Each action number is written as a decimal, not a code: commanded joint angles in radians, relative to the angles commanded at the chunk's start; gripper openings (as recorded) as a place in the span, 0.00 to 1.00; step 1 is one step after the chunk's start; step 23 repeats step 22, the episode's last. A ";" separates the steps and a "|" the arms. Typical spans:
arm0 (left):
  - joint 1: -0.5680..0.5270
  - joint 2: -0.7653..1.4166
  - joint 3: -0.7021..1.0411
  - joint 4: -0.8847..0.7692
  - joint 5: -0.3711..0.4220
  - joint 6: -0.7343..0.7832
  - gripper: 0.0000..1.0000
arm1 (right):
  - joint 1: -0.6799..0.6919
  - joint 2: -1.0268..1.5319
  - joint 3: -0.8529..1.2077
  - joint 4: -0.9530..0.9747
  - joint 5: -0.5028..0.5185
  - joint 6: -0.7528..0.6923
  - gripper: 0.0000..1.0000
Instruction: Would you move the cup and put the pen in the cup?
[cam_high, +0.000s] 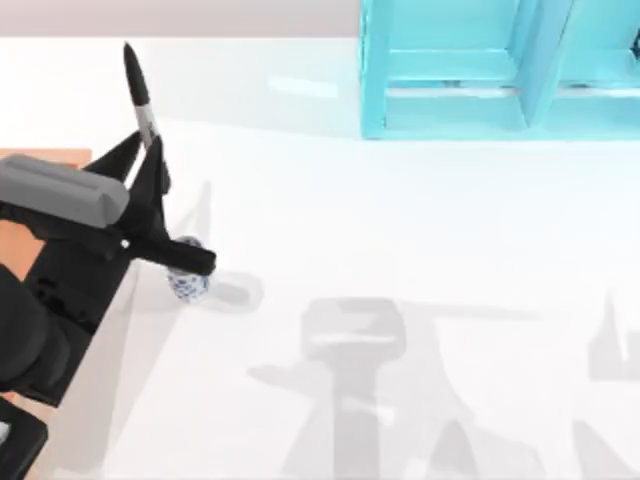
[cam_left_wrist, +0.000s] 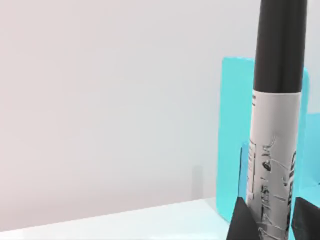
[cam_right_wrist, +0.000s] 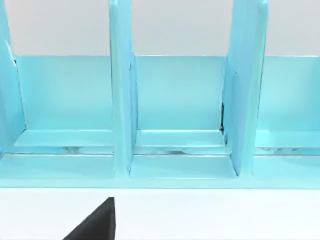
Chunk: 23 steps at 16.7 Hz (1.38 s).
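My left gripper (cam_high: 148, 152) is shut on the pen (cam_high: 139, 93), a slim black marker with a grey printed barrel, held up off the table at the left side. In the left wrist view the pen (cam_left_wrist: 276, 125) stands upright between the two dark fingertips (cam_left_wrist: 239, 224). The cup (cam_high: 187, 284), small and white with a blue pattern, stands on the table just below the left gripper and is partly covered by the arm. A dark part of my right gripper (cam_right_wrist: 97, 224) shows in the right wrist view, facing the rack.
A turquoise rack with upright dividers (cam_high: 480, 70) stands at the back right of the white table; it also appears as the rack (cam_right_wrist: 175, 125) close ahead in the right wrist view. An orange-brown panel (cam_high: 45, 160) lies at the left edge.
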 joint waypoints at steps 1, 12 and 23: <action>0.000 0.000 0.000 0.000 0.000 0.000 0.00 | 0.000 0.000 0.000 0.000 0.000 0.000 1.00; 0.000 0.000 0.000 0.000 0.000 0.000 0.68 | 0.000 0.000 0.000 0.000 0.000 0.000 1.00; 0.000 0.000 0.000 0.000 0.000 0.000 1.00 | 0.000 0.000 0.000 0.000 0.000 0.000 1.00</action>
